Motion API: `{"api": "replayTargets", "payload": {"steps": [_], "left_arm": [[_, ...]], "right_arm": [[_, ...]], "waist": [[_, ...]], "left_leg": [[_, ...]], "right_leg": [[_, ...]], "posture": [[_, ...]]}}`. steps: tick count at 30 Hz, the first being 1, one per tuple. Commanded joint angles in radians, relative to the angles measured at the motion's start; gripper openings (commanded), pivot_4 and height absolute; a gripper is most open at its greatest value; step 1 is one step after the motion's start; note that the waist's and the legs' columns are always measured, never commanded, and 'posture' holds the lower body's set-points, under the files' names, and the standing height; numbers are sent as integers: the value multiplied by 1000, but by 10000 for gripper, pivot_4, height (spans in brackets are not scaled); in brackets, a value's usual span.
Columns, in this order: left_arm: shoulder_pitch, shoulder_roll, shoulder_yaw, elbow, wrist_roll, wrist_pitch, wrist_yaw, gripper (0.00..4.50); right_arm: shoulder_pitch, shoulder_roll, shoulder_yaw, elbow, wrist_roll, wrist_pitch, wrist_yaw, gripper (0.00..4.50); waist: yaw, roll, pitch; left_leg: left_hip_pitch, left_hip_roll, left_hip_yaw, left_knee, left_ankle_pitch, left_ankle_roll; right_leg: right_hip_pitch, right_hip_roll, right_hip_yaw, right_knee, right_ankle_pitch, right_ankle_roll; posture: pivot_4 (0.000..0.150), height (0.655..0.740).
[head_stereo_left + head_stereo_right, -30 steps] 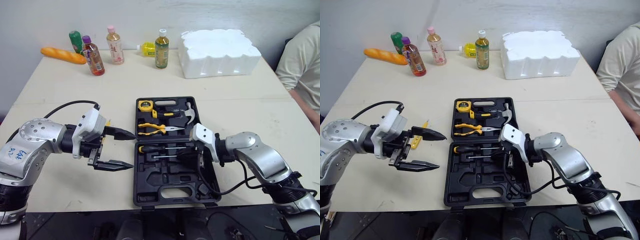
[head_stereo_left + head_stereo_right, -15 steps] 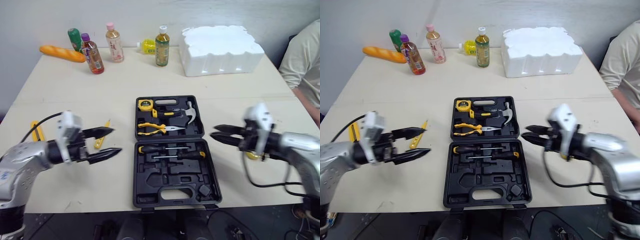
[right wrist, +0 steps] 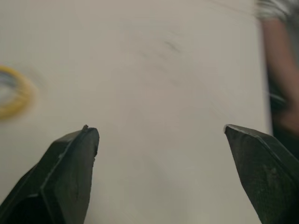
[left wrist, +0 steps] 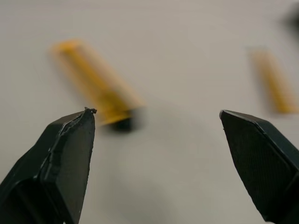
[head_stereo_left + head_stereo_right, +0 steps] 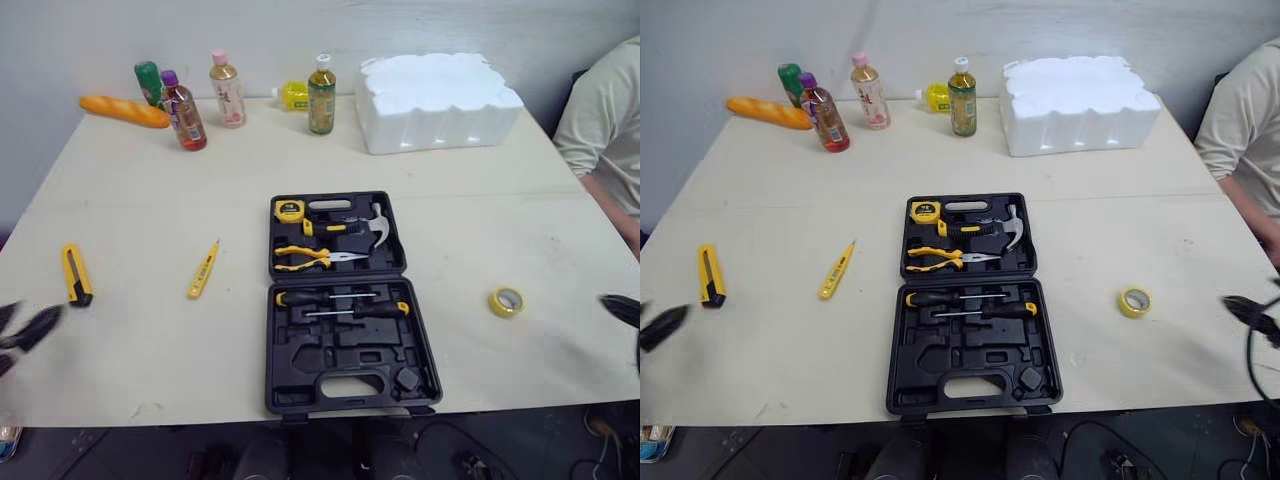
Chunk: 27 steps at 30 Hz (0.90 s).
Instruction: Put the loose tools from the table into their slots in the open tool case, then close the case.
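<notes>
Beige table (image 5: pixel 150 180): tool case (image 5: pixel 340 300) open; utility knife (image 5: pixel 76 274), tester pen (image 5: pixel 203 270) left of case, tape roll (image 5: pixel 506 301) right. L gripper (image 4: pixel 156 113), R gripper (image 3: pixel 159 127) gape wide, empty.

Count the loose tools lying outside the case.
3. A knife lies at the far left, a yellow tester lies between it and the case, and a tape roll lies to the right of the case. None appears hidden.
</notes>
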Motion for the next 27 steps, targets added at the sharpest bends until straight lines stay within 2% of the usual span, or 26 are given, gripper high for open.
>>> {"api": "replayTargets", "payload": {"steps": [1,5,9,12,15,20,24,27], "left_arm": [[-19,15,9,-10,13,-32,20,45000],[-10,20,-41,-9,60,-24,49,45000],[31,-14,-157,-331,-66,91,-63,45000],[3,-25,-231,-481,-89,142,-30,45000],[-77,-40,-306,-568,-97,220,67,45000],[-202,-75,-472,-618,-29,331,228,45000],[-282,-130,-533,-566,21,381,336,45000],[-320,-155,-583,-520,67,374,367,45000]], "right_arm": [[-28,-31,-17,-2,9,-61,8,44345],[-49,-25,-18,-57,35,-30,11,44345],[-91,6,6,-299,193,122,44,44345],[-110,18,44,-507,331,263,42,44345],[-151,23,100,-671,469,378,6,44345],[-270,45,255,-877,636,461,-65,44345],[-357,64,338,-934,713,479,-111,44345],[-379,60,373,-963,749,479,-106,44345]], "waist": [[-2,0,0],[-5,0,0],[-9,0,0],[-8,0,0],[0,0,0],[0,0,0],[3,0,0],[4,0,0]], "left_leg": [[0,0,1,1,0,0],[1,0,1,1,0,0],[0,2,0,0,-1,-1],[-1,3,-3,0,-1,-3],[-1,3,-5,0,-1,-4],[-2,2,-5,1,0,-4],[-3,2,-6,2,0,-4],[-4,1,-6,2,0,-4]], "right_leg": [[0,0,0,0,0,1],[1,-1,4,0,1,1],[0,-2,7,1,2,3],[0,-2,5,0,2,3],[0,-1,3,1,1,2],[0,0,2,1,2,3],[0,1,1,1,2,3],[0,1,0,1,2,3]], "posture": [[1500,7383],[1500,7383],[1500,7383],[1500,7383],[1500,7383],[1500,7383],[1500,7383],[1500,7383]]}}
